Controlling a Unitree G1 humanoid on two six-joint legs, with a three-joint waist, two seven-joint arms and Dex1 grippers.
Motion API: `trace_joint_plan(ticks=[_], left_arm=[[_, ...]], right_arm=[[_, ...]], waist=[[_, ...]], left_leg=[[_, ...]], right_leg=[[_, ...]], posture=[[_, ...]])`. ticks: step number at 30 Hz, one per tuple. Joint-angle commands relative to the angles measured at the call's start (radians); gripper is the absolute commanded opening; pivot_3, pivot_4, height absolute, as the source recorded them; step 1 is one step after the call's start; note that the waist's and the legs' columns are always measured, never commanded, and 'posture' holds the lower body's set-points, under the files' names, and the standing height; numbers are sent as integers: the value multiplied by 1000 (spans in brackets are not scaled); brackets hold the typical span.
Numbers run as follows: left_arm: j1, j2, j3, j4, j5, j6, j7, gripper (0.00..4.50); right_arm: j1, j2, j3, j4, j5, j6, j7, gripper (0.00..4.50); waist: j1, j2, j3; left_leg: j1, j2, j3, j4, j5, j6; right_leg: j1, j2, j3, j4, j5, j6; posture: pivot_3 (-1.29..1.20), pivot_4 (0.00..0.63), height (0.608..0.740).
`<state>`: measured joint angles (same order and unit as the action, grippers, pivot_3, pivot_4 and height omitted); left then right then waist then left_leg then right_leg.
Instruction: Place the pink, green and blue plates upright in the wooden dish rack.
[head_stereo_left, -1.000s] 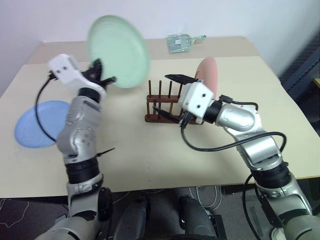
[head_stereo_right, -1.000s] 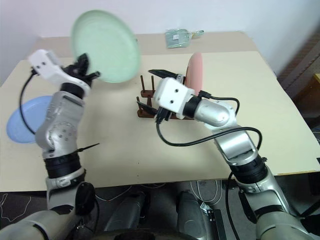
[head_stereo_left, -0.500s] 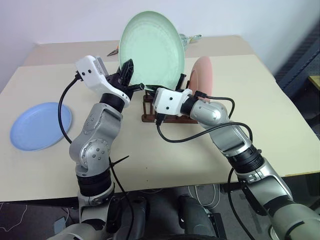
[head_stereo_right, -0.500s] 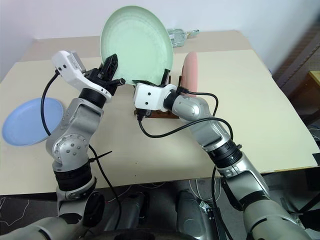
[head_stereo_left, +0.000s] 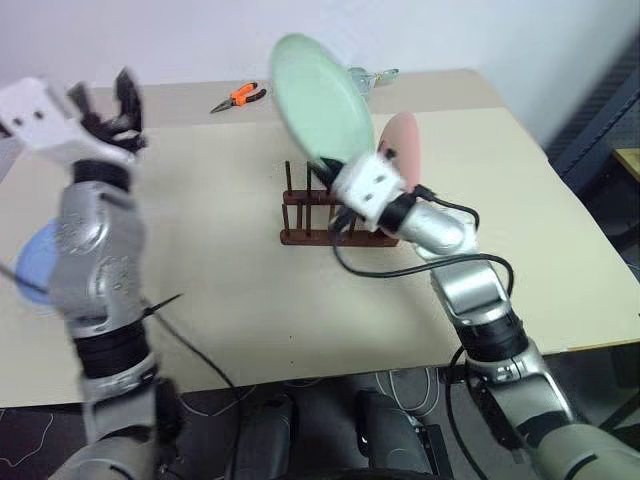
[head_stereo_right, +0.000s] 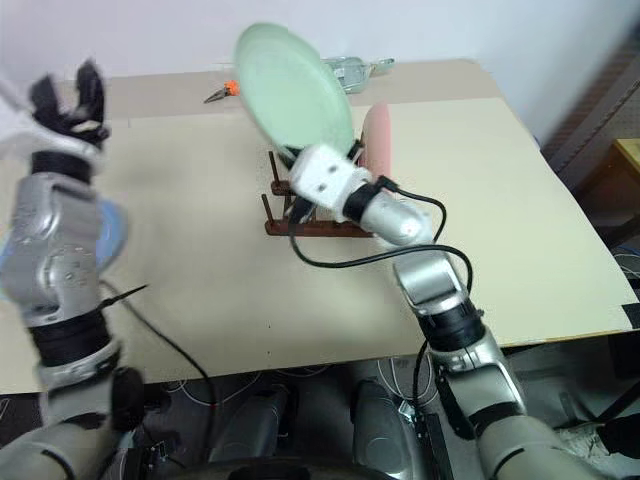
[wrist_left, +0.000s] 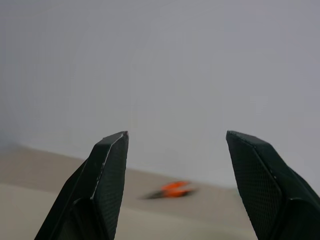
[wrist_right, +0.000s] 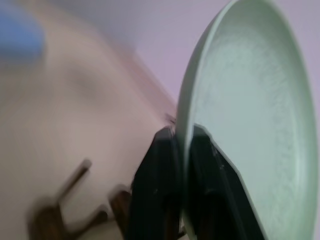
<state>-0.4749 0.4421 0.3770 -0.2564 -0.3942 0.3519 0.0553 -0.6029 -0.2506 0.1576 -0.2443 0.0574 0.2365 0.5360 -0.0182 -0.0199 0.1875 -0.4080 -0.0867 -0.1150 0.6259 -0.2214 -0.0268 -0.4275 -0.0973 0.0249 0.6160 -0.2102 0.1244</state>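
**Green plate in right tool, over rack: handling entry**

Item: green plate (head_stereo_left: 318, 98). Round, thin-walled, shallow rim, faint ridged rings on the face. Judged rigid and light, likely plastic; smooth surface, so probably slippery under a narrow pinch and prone to pivoting about the contact.

Location: held aloft, tilted, above the wooden dish rack (head_stereo_left: 320, 212), lower edge near the peg tops. Not yet seated between pegs.

Hold: right tool (wrist_right: 181, 150) pressed together on the plate's lower rim, one finger on each face, as seen in the right wrist view. Single edge grip; most of the disc stands free above the contact, so sway is likely. Best hold judged to be right here at the rim, fingers deep over the edge, plate lowered edge-first into a gap.

Companion items: pink plate (head_stereo_left: 405, 150) already upright at the right end of the rack, just beside the right tool. Blue plate (head_stereo_left: 32, 262) flat on the desk (head_stereo_left: 220, 290) at the far left, partly hidden behind the left arm; being flat, rim judged hard to get under, so an edge lift or a slide to the desk edge may be needed.

Left tool (wrist_left: 175, 190): spread wide, empty, raised well clear of rack and plates.

Risks: green plate knocking the pink one; rack light enough to shift if pegs are struck.

Sundry: orange-handled pliers (head_stereo_left: 238, 97) at the far side of the desk.
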Motion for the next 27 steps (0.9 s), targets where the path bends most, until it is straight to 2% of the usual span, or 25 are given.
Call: trace_joint_plan(ticks=[1,4,8,16,26,27], left_arm=[[140,51,-106,7,107,-105,-165,3147],[267,46,-197,-34,86,-124,-309,3147],[365,27,-275,-90,58,-118,-421,3147],[399,-16,-322,-166,30,-58,-463,3147],[391,-36,-353,-168,60,-48,-470,3147],[392,-37,-354,-170,62,-48,-470,3198]], right_arm=[[26,91,-137,-210,361,245,-29,0],[63,141,-185,-275,536,390,-80,0],[65,169,-222,-269,619,459,-169,0],[75,163,-240,-240,629,453,-236,0],[62,172,-260,-175,688,542,-330,0],[59,166,-256,-172,682,543,-333,349]], waist=[[7,0,0],[15,0,0],[4,1,0],[1,4,1],[2,4,1],[2,4,1]], left_leg=[[0,0,0,0,0,0],[-1,1,-2,1,-1,1],[-1,3,-1,1,-1,1],[0,6,2,0,-1,1],[0,6,2,1,-1,1],[0,6,2,1,-1,1]], right_leg=[[0,0,0,-1,0,0],[1,-1,-1,-1,0,0],[0,-2,0,-1,-1,-4],[-1,1,0,0,0,-4],[-1,1,0,0,1,-3],[-1,1,0,0,1,-3]], posture=[[0,150,732],[0,150,732],[0,150,732],[0,150,732],[0,150,732],[0,150,732]])
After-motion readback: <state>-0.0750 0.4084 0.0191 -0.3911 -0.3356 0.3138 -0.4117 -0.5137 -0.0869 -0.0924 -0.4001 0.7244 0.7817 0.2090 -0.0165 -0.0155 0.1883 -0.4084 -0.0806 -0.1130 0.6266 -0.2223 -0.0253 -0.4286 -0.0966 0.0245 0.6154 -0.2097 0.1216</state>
